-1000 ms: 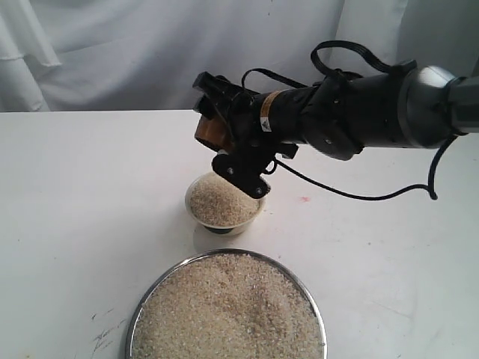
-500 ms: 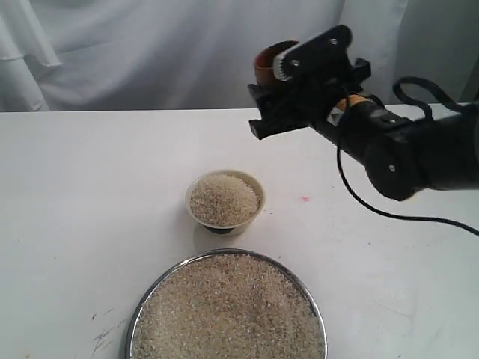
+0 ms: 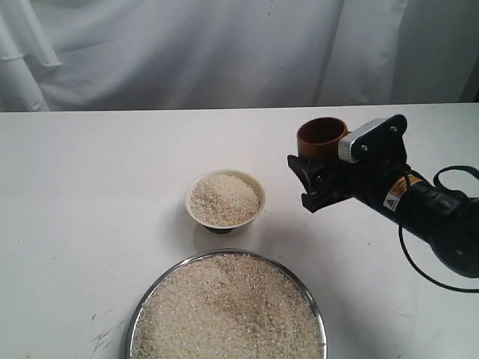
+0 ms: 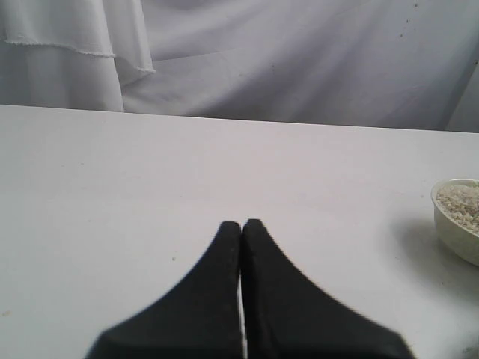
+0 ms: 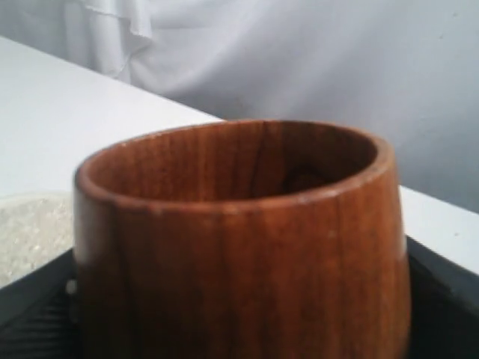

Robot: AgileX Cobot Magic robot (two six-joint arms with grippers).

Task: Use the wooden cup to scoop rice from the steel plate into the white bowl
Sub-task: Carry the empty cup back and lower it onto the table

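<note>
The right gripper [image 3: 313, 166] is clamping the wooden cup [image 3: 322, 137] between its black fingers [image 3: 305, 173], one on each side of the cup's lower wall. The cup is being held upright with its mouth facing up, beside the white bowl [image 3: 192, 211] but apart from it. The bowl is sitting on the white table [image 3: 90, 187], heaped with rice [image 3: 224, 198]. Just in front of the bowl, the steel plate [image 3: 228, 252] is lying flat, filled nearly to its rim with more rice. The left gripper [image 4: 241, 233] is hovering low over bare table, its jaws pressed together and gripping nothing. A white curtain [image 3: 187, 52] is hanging behind the table
</note>
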